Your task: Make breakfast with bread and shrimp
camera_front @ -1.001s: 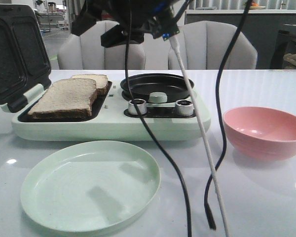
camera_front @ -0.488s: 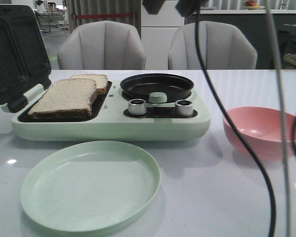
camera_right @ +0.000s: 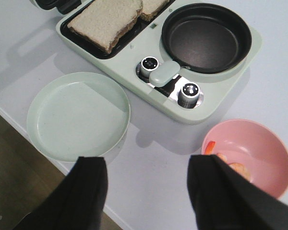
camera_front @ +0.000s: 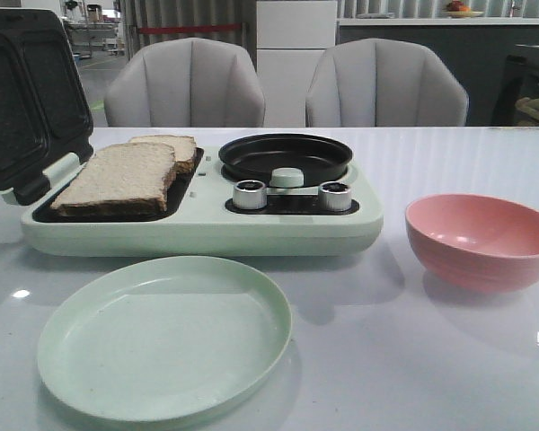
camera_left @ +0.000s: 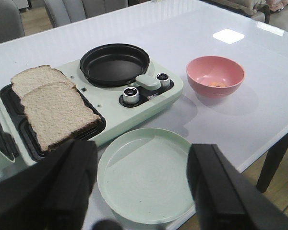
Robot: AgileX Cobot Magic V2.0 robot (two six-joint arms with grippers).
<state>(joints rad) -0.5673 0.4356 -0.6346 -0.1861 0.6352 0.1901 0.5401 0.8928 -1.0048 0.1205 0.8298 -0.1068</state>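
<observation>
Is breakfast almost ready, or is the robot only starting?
Only starting, it seems. Two slices of bread already lie on the open sandwich maker. Nothing is in hand: the left gripper and right gripper are open and empty. The shrimp still sit in the pink bowl, while the pan and green plate are empty.

White table bears breakfast maker, green plate, pink bowl.
</observation>
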